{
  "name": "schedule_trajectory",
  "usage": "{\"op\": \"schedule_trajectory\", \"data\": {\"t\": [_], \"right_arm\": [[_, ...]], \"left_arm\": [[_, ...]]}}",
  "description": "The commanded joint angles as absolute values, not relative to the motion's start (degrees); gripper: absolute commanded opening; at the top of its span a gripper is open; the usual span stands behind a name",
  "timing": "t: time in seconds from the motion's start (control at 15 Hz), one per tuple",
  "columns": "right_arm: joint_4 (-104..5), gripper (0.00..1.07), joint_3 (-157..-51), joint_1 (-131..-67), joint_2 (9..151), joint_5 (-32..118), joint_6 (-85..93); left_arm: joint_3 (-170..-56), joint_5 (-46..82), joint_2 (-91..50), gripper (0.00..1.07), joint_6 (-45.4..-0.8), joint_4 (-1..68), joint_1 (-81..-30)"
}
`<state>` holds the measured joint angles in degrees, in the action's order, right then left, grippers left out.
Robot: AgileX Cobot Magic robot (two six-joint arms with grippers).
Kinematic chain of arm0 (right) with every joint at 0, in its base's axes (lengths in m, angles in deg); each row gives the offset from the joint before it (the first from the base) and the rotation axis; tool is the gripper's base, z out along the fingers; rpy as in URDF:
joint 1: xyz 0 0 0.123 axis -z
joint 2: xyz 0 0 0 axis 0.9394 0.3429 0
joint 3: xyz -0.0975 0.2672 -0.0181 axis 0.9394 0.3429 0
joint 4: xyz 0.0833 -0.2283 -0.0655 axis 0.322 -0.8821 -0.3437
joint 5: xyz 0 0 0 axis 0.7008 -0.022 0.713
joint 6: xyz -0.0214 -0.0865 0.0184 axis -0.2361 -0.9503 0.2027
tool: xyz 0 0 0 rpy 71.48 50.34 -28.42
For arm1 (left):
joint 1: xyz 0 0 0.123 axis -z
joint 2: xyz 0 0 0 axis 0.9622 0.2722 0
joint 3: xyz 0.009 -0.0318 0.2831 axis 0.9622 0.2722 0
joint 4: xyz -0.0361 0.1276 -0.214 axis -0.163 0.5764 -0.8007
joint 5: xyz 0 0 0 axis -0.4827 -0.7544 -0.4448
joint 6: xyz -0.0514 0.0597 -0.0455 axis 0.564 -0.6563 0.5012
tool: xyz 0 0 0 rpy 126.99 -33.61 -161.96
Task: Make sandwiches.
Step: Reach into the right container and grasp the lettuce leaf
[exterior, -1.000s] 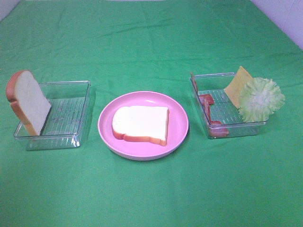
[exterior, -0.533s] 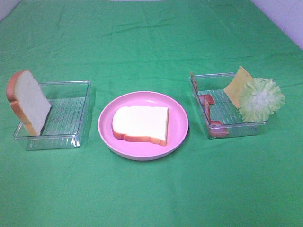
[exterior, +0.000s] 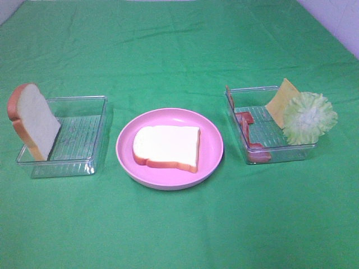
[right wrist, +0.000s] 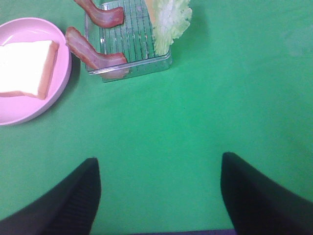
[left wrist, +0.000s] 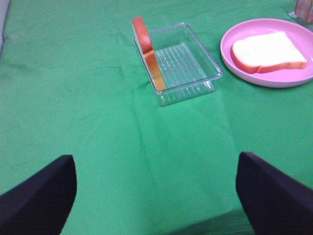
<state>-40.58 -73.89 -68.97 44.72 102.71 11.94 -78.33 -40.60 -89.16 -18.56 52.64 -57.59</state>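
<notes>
Both grippers spread wide and empty: the left gripper [left wrist: 154,161] and the right gripper [right wrist: 159,157] each hang over bare green worktop [exterior: 179,56], touching nothing.

Sandwich parts lie unstacked and well apart from both grippers. The flat bread slice [exterior: 167,147] lies on the pink plate [exterior: 212,133] in the middle of the worktop. The leaning bread slice [exterior: 32,120] stands tilted against the outer end of the left clear tray [exterior: 84,140], to the left of the plate. To the plate's right, the right clear tray [exterior: 259,122] holds the bacon strips [exterior: 245,124] at its inner end, one leaning over the inner wall. The cheese square [exterior: 280,100] leans at the tray's far outer corner, and the lettuce [exterior: 308,117] is propped upright just in front of it.
</notes>
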Motion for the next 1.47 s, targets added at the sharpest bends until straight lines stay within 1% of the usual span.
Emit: {"op": "schedule_trajectory", "data": {"t": [0.07, 0.33, 0.4, 0.47, 0.8, 0.93, 1.0, 1.07, 1.2, 1.27, 1.33, 1.47], "right_arm": [[-40.8, 0.64, -79.6, -68.6, 56.0, 101.9, 13.6], [-40.7, 0.61, -91.8, -68.6, 74.9, 103.3, 11.7], [-40.7, 0.61, -92.9, -68.6, 76.7, 103.6, 10.9], [-40.6, 0.61, -98.3, -68.6, 85.1, 105.6, 7.6], [-37.7, 0.61, -108.7, -68.5, 101.6, 107.8, 3.4], [-37.3, 0.62, -114.9, -68.5, 109.1, 110.8, 2.8], [-37.1, 0.67, -120.0, -68.5, 114.2, 113.2, 2.3], [-37.0, 0.71, -123.5, -67.8, 117.4, 115.1, 2.1], [-34.8, 0.72, -128.5, -65.0, 122.0, 117.2, 0.5], [-34.0, 0.72, -129.2, -64.4, 122.6, 117.2, -0.2], [-30.0, 0.72, -130.6, -62.3, 124.5, 117.4, -3.9], [-28.0, 0.73, -130.7, -61.2, 126.1, 118.2, -6.6]], "left_arm": [[-74.3, -41.3, -90.4, 0.84, -16.6, 52.6, -57.3], [-73.6, -34.8, -90.4, 0.84, -16.7, 52.2, -57.4], [-73.3, -33.7, -90.4, 0.84, -16.7, 52.2, -57.4], [-71.7, -30.7, -90.4, 0.84, -16.7, 52.2, -57.4], [-71.4, -30.4, -90.4, 0.84, -16.8, 52.0, -57.4], [-71.4, -30.4, -90.4, 0.84, -16.8, 52.0, -57.4], [-71.4, -30.4, -90.4, 0.84, -16.8, 52.0, -57.4], [-71.4, -30.4, -90.4, 0.84, -16.8, 52.0, -57.4], [-71.4, -30.4, -90.4, 0.84, -16.8, 52.0, -57.4], [-71.4, -30.4, -90.4, 0.84, -16.8, 52.0, -57.4], [-71.4, -30.4, -90.4, 0.84, -16.8, 52.0, -57.4], [-71.4, -30.4, -90.4, 0.84, -16.8, 52.0, -57.4]]}}
